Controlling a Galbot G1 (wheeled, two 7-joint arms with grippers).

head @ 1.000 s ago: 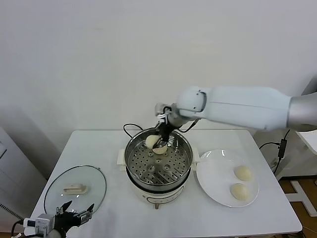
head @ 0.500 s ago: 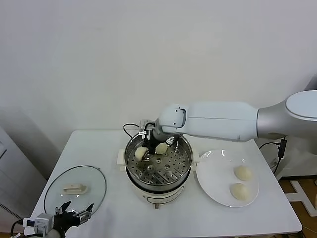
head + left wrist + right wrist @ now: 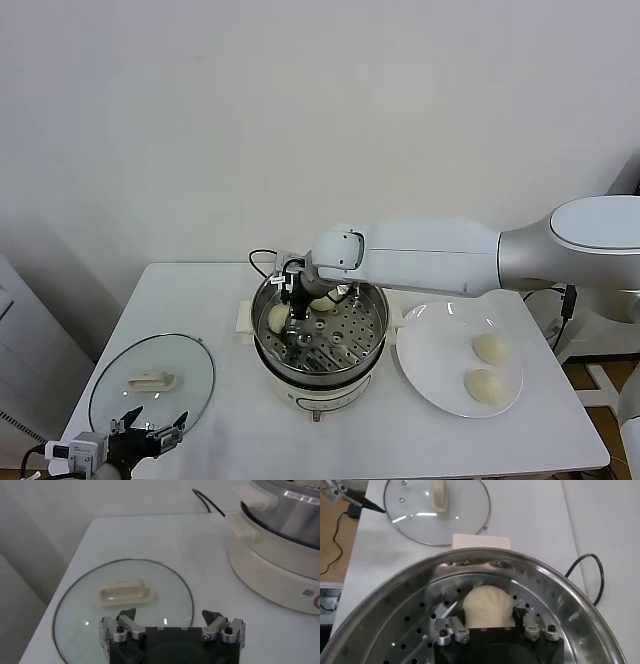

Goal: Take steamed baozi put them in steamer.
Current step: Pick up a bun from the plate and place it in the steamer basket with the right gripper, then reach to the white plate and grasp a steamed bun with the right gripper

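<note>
The steamer [image 3: 368, 338] stands mid-table, and my right gripper [image 3: 293, 322] reaches down into it. In the right wrist view that gripper [image 3: 486, 614] is open, its fingers spread on either side of a pale baozi [image 3: 487, 606] that lies on the perforated tray near the steel rim [image 3: 560, 591]. The head view shows this baozi [image 3: 277, 318] at the pot's left side and a second baozi [image 3: 322, 302] partly behind the arm. Two more baozi [image 3: 490, 348] [image 3: 484, 386] lie on the white plate [image 3: 435, 362]. My left gripper [image 3: 170, 615] is open and empty at the table's front left.
A glass lid with a white handle [image 3: 150, 380] lies flat at the front left, just ahead of the left gripper. The steamer's black cord [image 3: 262, 258] runs off behind the pot. The table's front edge is close to the left gripper.
My right gripper carried a baozi from the back of the steamer to its left side, lowered it onto the tray and opened. The left arm stayed still.
</note>
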